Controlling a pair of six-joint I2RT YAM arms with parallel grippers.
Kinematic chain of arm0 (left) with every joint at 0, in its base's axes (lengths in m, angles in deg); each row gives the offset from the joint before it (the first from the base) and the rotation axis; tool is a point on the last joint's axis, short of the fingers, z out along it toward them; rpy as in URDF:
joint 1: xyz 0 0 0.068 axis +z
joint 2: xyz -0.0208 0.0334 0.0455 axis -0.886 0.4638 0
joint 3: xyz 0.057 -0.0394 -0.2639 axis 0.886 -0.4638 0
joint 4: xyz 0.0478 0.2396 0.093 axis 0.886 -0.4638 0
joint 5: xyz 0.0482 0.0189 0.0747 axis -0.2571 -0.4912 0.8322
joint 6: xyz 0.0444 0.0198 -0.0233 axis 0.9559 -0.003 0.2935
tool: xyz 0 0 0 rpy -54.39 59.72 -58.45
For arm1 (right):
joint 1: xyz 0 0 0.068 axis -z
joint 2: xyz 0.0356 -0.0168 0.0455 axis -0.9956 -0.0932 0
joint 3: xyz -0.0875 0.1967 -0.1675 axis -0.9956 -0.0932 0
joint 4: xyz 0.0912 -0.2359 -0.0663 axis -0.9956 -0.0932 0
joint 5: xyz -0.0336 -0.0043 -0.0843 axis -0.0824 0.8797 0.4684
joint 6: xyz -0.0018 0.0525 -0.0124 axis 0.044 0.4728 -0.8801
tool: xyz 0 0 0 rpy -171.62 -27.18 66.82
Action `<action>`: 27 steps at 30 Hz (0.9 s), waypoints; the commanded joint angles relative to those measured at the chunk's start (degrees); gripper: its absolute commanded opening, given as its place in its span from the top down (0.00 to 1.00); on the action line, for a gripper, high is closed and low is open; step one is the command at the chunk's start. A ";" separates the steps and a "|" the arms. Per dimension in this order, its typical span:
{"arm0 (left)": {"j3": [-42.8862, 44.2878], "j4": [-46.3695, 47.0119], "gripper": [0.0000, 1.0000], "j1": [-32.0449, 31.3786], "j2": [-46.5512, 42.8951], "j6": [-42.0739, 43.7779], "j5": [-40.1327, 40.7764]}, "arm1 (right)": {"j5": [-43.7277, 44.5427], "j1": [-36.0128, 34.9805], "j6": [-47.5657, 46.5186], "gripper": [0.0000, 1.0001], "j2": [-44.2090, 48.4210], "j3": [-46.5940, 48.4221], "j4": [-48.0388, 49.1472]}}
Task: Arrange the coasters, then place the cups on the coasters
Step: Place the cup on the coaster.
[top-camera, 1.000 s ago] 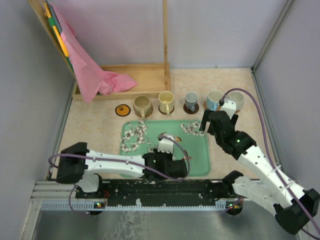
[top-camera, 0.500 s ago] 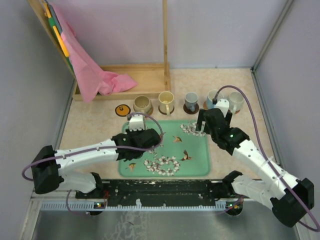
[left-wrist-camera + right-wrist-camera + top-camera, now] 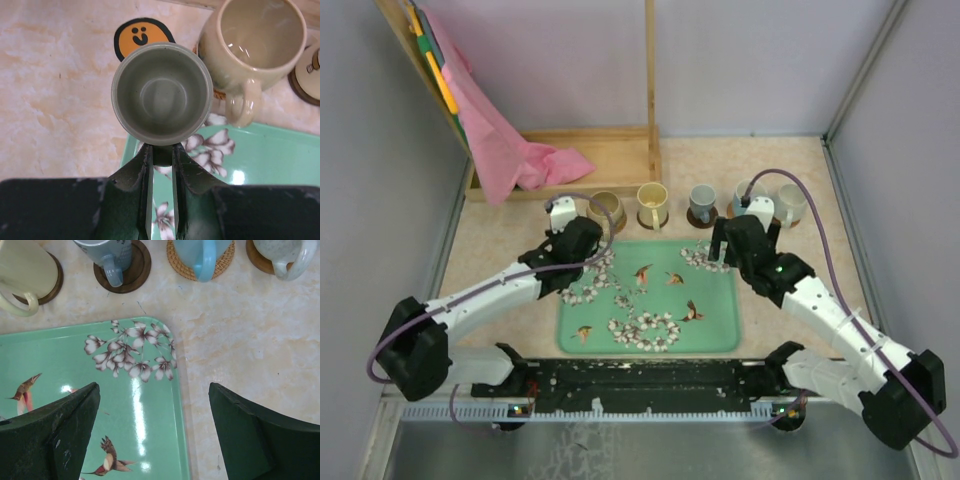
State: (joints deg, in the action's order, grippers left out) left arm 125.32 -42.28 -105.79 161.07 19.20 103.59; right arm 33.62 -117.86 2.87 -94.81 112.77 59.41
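Observation:
My left gripper (image 3: 161, 152) is shut on the handle of a small dark grey-green cup (image 3: 160, 95), held upright just over the orange smiley coaster (image 3: 140, 36) beside the tan cup (image 3: 257, 42). From above, that gripper (image 3: 572, 238) hides the held cup and the coaster. The tan (image 3: 607, 208), yellow (image 3: 652, 200), grey (image 3: 701, 200), pale blue (image 3: 748, 195) and white (image 3: 790, 203) cups stand in a row on coasters; one is dark brown (image 3: 135, 272), one woven tan (image 3: 182, 267). My right gripper (image 3: 155, 425) hangs open and empty over the tray's far right corner.
The green floral tray (image 3: 720, 330) lies between the arms, in front of the cup row. Behind the row are a wooden frame (image 3: 610, 150) and a draped pink cloth (image 3: 500, 140). Grey walls close in the left, right and back.
My left arm swung from the tray's near side to its far left corner, carrying the small dark cup over the smiley coaster. The right arm shifted slightly and stayed open.

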 commanded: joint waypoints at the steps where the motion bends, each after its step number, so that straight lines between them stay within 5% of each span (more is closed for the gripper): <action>1: -0.53 11.52 1.00 4.06 0.96 7.32 -3.43 | 0.40 0.65 -0.02 0.10 -0.39 2.92 2.50; 27: 0.15 26.09 1.00 17.97 13.56 13.58 -13.34 | 0.34 1.22 -0.42 0.10 -2.73 2.92 3.20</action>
State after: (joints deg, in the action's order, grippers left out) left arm 124.93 -21.05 -88.78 173.31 31.57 91.57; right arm 33.38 -117.43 2.85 -97.26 112.77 59.85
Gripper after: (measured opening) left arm 0.224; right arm 0.898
